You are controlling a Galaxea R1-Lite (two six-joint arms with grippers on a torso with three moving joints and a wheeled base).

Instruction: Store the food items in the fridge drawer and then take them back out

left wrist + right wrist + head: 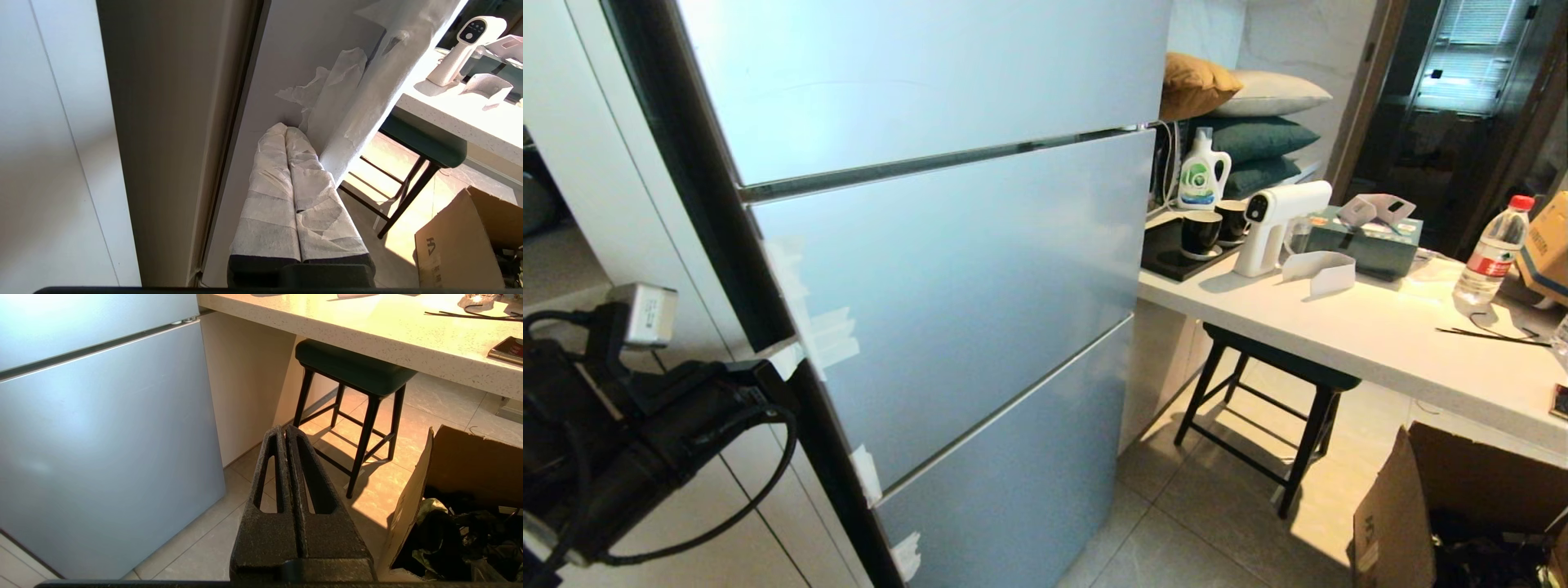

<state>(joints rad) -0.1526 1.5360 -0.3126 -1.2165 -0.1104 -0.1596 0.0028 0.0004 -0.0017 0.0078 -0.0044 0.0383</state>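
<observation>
The left gripper, paper-wrapped fingers pressed together on nothing, is sitting right at the fridge's left door edge, beside the torn tape patches. It looks like the door-opening step, nothing stored yet. Next it is needing a fingertip purchase in that dark seam to swing the door. The right gripper is hanging closed and empty, low beside the fridge. Drawer, pepper and potato are showing nowhere; beyond the fridge, the counter.

I see white table carrying water bottle, white spray gun, two black cups; dark stool beneath; cardboard box on floor.
</observation>
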